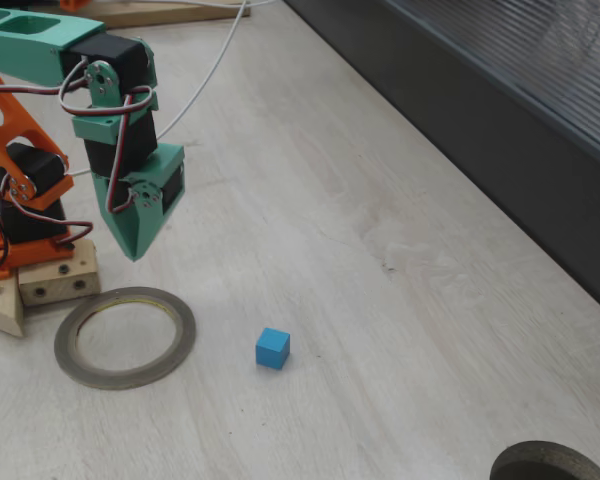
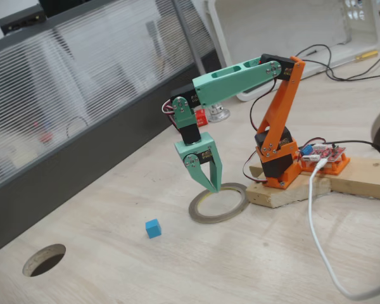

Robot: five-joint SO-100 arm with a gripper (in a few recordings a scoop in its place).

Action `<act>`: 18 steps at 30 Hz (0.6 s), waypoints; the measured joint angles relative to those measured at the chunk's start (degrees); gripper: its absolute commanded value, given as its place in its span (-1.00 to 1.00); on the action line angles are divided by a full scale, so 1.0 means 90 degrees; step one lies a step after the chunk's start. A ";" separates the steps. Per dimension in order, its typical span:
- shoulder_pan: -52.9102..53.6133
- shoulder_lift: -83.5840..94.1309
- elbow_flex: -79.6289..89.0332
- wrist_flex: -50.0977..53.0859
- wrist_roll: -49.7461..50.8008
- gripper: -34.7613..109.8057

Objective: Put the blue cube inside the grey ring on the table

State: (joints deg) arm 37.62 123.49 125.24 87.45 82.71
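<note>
Both fingers (image 2: 210,172) of the green gripper (image 1: 133,250) (image 2: 213,188) point down and meet at their tips, so the jaws are closed and grip nothing. In both fixed views the gripper hangs in the air above the table (image 1: 400,300) (image 2: 177,266), with its tip near the upper rim of the grey ring (image 1: 126,337) (image 2: 218,202) in each picture. That ring lies flat just beside the wooden block (image 1: 50,280) (image 2: 285,190) that carries the orange base of the arm (image 1: 20,190) (image 2: 278,126). The blue cube (image 1: 272,348) (image 2: 152,228) sits on the bare wood outside the ring, near it but not touching, on the side away from the arm; in a fixed view it lies between the ring and the dark ribbed wall (image 2: 63,126) along the table's far edge. A round hole (image 1: 550,463) (image 2: 44,259) in the table top shows near one corner, well apart from the cube. A white cable (image 2: 323,240) trails across the table past the base.
</note>
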 measured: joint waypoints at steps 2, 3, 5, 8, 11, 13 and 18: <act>0.0000 0.0000 0.0000 0.0000 0.0000 -0.50; 0.0000 0.0000 0.0000 0.0000 0.0000 -0.50; 0.0000 0.0000 0.0000 0.0000 0.0000 -0.50; 0.0000 0.0000 0.0000 0.0000 0.0000 -0.50; 0.0000 0.0000 0.0000 0.0000 0.0000 -0.50; 0.0000 0.0000 0.0000 0.0000 0.0000 -0.50; 0.0000 -0.0527 -0.0010 0.0000 0.0000 -0.50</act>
State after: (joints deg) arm 37.62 118.74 125.16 87.45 82.71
